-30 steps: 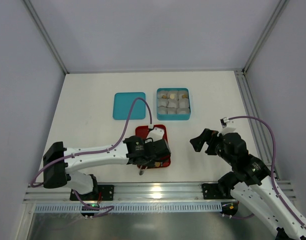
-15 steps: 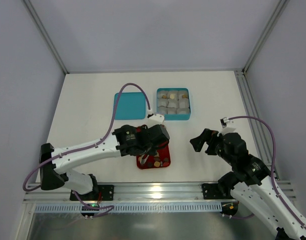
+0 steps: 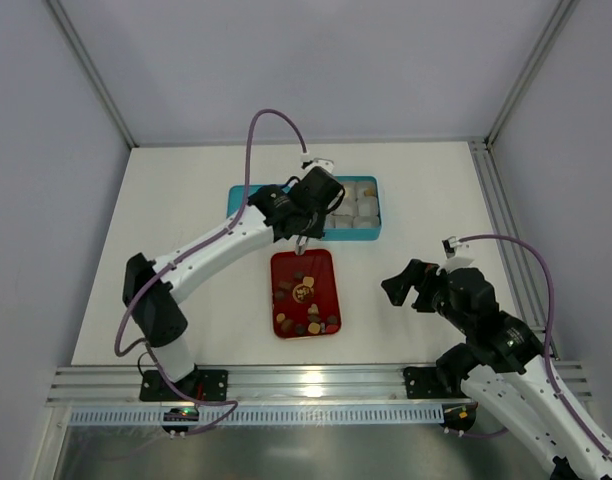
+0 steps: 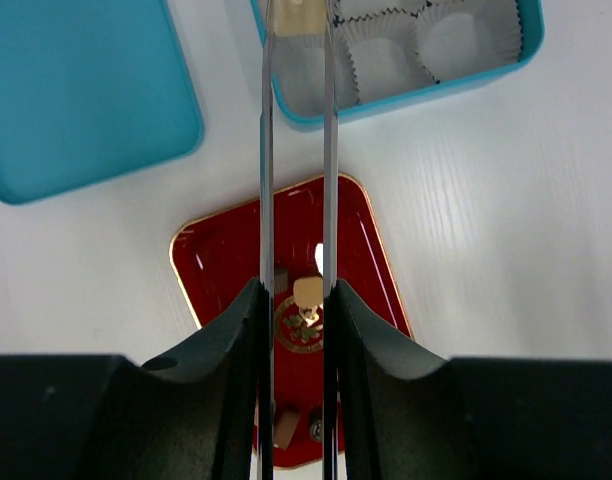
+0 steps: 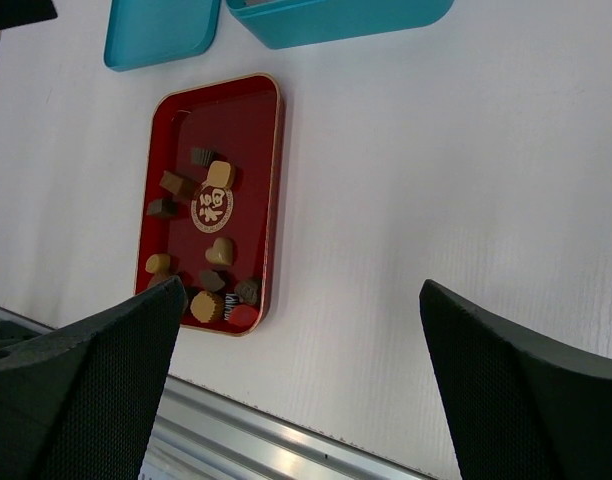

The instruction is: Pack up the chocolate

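The left arm has swung away from the near end of the red tray (image 3: 317, 266) to the far side, and its left gripper (image 4: 298, 10) now hangs at the near-left corner of the teal box (image 3: 372, 232). Its long thin fingers (image 4: 266, 150) are drawn close together, pinching a tan chocolate (image 4: 299, 16) at their tips. How high it hangs over the box I cannot tell. The box holds white crinkled paper cups (image 4: 451, 40), and its teal lid (image 4: 76, 90) lies flat just to the left. The other chocolate pieces (image 5: 219, 250), brown, tan and one reddish, lie scattered in the tray, mostly at its near end. The right gripper (image 5: 301, 290) has not shifted: it hovers at the right, well apart from the tray, jaws spread wide and holding nothing.
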Controlling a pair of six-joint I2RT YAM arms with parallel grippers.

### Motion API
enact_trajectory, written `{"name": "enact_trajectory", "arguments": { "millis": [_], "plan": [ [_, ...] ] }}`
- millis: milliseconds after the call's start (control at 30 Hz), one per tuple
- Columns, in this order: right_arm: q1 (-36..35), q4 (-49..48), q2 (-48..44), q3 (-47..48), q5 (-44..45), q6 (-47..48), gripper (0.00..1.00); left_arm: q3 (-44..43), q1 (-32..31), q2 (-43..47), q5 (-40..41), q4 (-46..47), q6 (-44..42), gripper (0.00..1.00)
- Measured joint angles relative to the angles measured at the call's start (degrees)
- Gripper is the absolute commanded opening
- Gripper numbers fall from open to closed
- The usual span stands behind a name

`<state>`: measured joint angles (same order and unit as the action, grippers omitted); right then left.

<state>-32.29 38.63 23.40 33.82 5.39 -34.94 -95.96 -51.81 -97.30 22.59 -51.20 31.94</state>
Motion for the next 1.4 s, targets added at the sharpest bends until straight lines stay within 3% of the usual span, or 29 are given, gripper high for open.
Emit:
{"name": "enact_trajectory", "arguments": {
  "millis": [367,867,1167,1400],
  "plan": [
    [0.0,0.6,-1.1,0.0,0.0,-0.1,1.0,-9.9,3.7,-12.5,-2.3,1.7,-7.3,0.3],
    [0.0,0.7,-1.2,0.0,0.0,-0.2,1.0,-10.0,5.4,-17.5,-2.7,2.6,-9.2,0.31],
    [0.0,1.0,-1.4,0.0,0.0,-0.2,1.0,-10.0,6.2,-20.0,-3.1,3.2,-10.2,0.44],
    [0.0,1.9,-1.7,0.0,0.0,-0.4,1.0,-11.9,6.2,-20.1,-3.7,3.5,-10.9,0.45]
  ]
}}
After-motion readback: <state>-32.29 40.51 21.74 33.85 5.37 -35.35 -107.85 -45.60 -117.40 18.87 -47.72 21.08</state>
